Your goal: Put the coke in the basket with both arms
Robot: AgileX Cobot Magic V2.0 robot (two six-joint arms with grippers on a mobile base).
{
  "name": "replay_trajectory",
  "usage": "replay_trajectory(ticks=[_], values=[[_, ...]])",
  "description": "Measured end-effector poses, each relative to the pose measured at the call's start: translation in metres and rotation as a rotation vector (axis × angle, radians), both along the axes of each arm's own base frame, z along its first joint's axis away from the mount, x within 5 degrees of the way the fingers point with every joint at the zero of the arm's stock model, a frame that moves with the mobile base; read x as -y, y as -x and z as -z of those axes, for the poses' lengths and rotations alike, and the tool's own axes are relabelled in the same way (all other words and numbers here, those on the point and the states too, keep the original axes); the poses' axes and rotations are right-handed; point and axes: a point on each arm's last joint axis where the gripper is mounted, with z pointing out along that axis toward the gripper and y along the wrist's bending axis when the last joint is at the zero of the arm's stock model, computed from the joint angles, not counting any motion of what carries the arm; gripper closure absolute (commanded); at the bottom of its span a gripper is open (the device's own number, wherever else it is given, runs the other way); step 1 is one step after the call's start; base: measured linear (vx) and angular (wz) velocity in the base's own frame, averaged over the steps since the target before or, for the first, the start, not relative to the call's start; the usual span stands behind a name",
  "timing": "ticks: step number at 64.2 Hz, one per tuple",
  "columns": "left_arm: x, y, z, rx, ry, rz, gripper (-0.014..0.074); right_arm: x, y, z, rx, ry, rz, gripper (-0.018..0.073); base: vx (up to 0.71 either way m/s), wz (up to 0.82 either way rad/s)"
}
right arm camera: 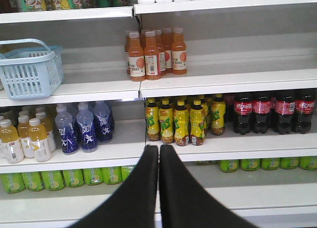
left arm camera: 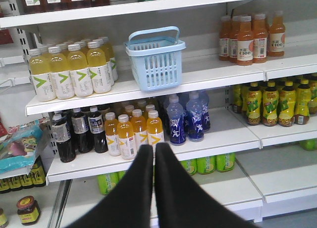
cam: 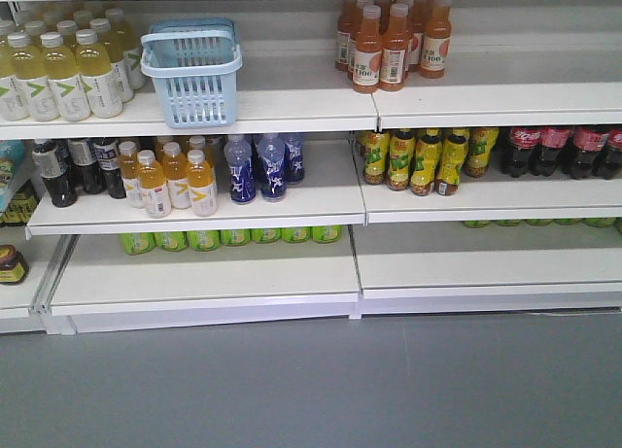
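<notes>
The left gripper and right gripper are both hovering clenched, grasping nothing, facing the shelf where the basket is standing.

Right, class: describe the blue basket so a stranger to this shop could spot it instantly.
On the white shelving, find the shelf with pale yellow bottles at its left end. Just right of them stands the basket: the only thing there that isn't a bottle, light blue plastic with slotted sides.
</notes>
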Motion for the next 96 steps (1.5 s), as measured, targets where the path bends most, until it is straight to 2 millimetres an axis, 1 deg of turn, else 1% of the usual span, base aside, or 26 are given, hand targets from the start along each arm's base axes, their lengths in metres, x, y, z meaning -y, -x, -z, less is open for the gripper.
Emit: replay_trajectory(ticks=[96], values=[[0.0000,0.0000,0.0000,0.000,0.000,0.000,0.0603,0.0000,0.0000,0.0000,0.000,0.000,0.000,0.0569,0.14,0.00]])
